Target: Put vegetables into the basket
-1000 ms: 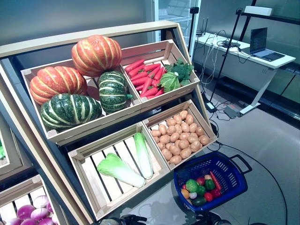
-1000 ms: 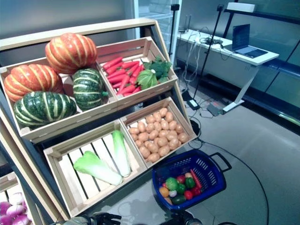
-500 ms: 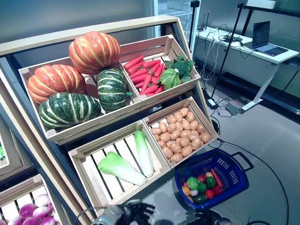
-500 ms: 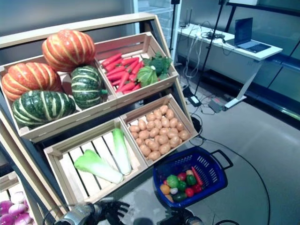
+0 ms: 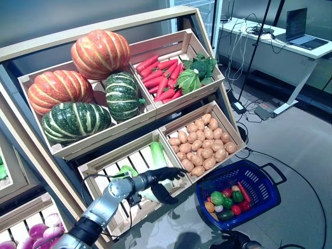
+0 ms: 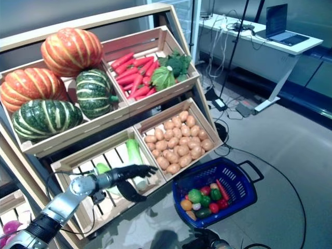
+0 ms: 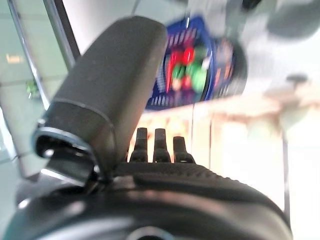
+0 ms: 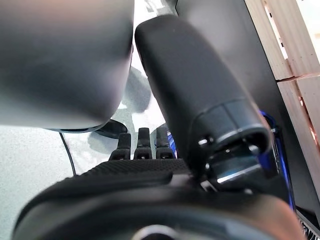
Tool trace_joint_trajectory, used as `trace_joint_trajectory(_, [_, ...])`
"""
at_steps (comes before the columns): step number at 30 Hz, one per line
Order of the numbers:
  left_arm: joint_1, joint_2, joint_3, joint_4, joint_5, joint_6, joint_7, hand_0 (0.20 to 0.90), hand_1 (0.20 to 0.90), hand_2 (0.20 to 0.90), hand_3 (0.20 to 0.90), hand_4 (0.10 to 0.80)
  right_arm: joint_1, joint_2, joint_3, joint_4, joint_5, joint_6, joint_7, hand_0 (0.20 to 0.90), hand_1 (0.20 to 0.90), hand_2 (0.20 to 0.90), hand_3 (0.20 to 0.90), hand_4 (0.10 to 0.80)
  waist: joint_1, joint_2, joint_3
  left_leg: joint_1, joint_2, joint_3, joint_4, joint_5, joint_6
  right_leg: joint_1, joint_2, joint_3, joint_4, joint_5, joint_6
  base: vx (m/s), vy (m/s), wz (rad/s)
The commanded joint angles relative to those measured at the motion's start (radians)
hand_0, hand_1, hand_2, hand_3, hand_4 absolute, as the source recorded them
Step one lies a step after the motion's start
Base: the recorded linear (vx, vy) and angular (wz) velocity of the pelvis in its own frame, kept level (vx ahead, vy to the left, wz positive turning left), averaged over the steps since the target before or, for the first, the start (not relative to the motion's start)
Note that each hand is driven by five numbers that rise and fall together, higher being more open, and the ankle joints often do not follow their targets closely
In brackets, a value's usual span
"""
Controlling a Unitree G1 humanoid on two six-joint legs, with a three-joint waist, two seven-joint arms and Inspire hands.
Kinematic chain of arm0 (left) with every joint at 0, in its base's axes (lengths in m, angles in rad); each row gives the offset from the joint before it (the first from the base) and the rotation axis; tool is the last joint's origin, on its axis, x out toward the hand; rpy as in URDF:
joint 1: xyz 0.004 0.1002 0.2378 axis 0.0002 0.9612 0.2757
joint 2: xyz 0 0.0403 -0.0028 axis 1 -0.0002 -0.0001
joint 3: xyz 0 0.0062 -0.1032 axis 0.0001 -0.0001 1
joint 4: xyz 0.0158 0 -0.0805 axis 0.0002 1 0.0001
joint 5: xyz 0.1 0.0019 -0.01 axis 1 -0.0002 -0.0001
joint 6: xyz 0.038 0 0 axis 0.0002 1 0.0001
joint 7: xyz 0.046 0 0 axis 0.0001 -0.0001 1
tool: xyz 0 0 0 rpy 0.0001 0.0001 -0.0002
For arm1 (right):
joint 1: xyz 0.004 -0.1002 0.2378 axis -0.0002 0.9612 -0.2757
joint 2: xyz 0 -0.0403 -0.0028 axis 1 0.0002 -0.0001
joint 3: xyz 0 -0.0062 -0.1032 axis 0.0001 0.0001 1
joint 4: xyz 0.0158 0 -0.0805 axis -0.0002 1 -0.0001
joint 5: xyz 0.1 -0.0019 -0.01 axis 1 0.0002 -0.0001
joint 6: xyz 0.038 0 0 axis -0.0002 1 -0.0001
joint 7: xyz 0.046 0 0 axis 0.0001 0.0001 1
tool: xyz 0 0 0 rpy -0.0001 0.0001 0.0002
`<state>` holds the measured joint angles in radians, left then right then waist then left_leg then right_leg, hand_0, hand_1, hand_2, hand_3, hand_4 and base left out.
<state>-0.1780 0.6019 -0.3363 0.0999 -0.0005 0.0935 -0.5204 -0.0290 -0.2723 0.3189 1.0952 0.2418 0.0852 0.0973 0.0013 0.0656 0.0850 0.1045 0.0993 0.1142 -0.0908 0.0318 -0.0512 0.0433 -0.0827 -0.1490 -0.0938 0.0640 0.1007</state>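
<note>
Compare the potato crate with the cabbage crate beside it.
The potato crate is heaped full of small tan potatoes; the cabbage crate holds only a few long green cabbages, its slats showing. The left robot hand reaches open over the cabbage crate, while nothing reaches over the potato crate. Both are slatted wood on the lower shelf.

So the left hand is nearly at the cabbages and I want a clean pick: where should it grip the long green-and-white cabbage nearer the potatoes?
Probably round the middle of the long green-and-white cabbage, from above, fingers spanning its narrow width, since it lies flat along the crate slats.

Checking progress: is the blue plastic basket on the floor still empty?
No, the blue plastic basket already holds several red, green and orange vegetables.
</note>
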Motion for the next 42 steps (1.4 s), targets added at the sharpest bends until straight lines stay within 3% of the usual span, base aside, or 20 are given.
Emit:
trace_joint_trajectory(1, [-0.102, 0.112, 0.084, -0.052, 0.067, -0.064, 0.064, 0.900, 0.900, 0.900, 0.900, 0.800, -0.010, 0.002, -0.005, 0.005, 0.013, -0.057, -0.006, 0.900, 0.900, 0.900, 0.900, 0.800, 0.014, -0.056, -0.009, -0.027, 0.009, -0.064, 0.004, -0.023, -0.017, 0.058, -0.063, -0.008, 0.007, -0.026, 0.045, 0.037, -0.015, 0.02])
trace_joint_trajectory(9, [-0.054, 0.238, 0.162, -0.004, 0.249, -0.061, 0.166, 0.900, 0.900, 0.900, 0.900, 0.800, 0.047, -0.007, -0.022, -0.016, 0.009, -0.073, -0.015, 0.900, 0.900, 0.900, 0.900, 0.800, 0.010, -0.049, 0.001, -0.046, 0.002, -0.063, 0.004, -0.014, -0.020, 0.047, -0.062, -0.019, 0.007, -0.026, 0.043, 0.039, -0.006, 0.08])
trace_joint_trajectory(17, [-0.082, 0.291, 0.153, 0.122, 0.364, -0.095, 0.461, 0.900, 0.900, 0.900, 0.900, 0.800, 0.001, -0.064, 0.000, -0.058, 0.068, -0.090, -0.026, 0.900, 0.900, 0.900, 0.900, 0.800, 0.011, -0.023, 0.085, -0.129, -0.005, -0.072, 0.004, 0.019, -0.032, -0.027, -0.058, -0.024, 0.009, -0.015, 0.021, -0.095, 0.011, 0.03])
trace_joint_trajectory(24, [-0.202, 0.265, 0.089, 0.325, 0.339, -0.161, 0.753, 0.900, 0.900, 0.900, 0.900, 0.800, -0.090, -0.113, 0.030, -0.120, 0.133, -0.118, -0.041, 0.900, 0.900, 0.900, 0.900, 0.800, 0.005, -0.007, 0.222, -0.239, 0.006, -0.089, 0.041, 0.073, -0.054, -0.147, -0.035, -0.017, 0.120, -0.054, -0.017, -0.172, -0.021, 0.03])
trace_joint_trajectory(27, [-0.268, 0.277, 0.062, 0.398, 0.358, -0.217, 0.886, 0.900, 0.900, 0.900, 0.900, 0.800, -0.121, -0.127, 0.047, -0.130, 0.155, -0.143, -0.048, 0.900, 0.900, 0.900, 0.900, 0.800, -0.003, -0.011, 0.279, -0.313, 0.016, -0.086, 0.096, 0.079, -0.064, -0.204, -0.023, -0.007, 0.170, -0.075, -0.030, -0.145, -0.058, 0.02])
trace_joint_trajectory(34, [-0.422, 0.291, 0.005, 0.489, 0.445, -0.252, 1.173, 0.900, 0.900, 0.900, 0.900, 0.800, -0.215, -0.156, 0.081, -0.182, 0.234, -0.207, -0.078, 0.900, 0.900, 0.900, 0.900, 0.800, -0.019, -0.039, 0.383, -0.490, 0.026, -0.071, 0.198, 0.088, -0.066, -0.391, 0.013, 0.011, 0.279, -0.086, -0.053, -0.192, -0.044, -0.06])
trace_joint_trajectory(37, [-0.500, 0.318, -0.030, 0.481, 0.466, -0.281, 1.248, 0.900, 0.900, 0.900, 0.900, 0.800, -0.246, -0.165, 0.090, -0.223, 0.256, -0.216, -0.097, 0.900, 0.900, 0.900, 0.900, 0.800, -0.026, -0.049, 0.419, -0.560, 0.024, -0.067, 0.265, 0.074, -0.062, -0.463, 0.019, 0.023, 0.338, -0.100, -0.059, -0.162, -0.013, -0.02])
trace_joint_trajectory(42, [-0.600, 0.334, -0.067, 0.487, 0.531, -0.239, 1.333, 0.900, 0.900, 0.900, 0.900, 0.800, -0.283, -0.172, 0.095, -0.299, 0.285, -0.202, -0.135, 0.900, 0.900, 0.900, 0.900, 0.800, -0.033, -0.066, 0.435, -0.686, 0.025, -0.077, 0.392, 0.041, -0.055, -0.579, 0.021, 0.035, 0.451, -0.129, -0.071, -0.119, 0.009, 0.03])
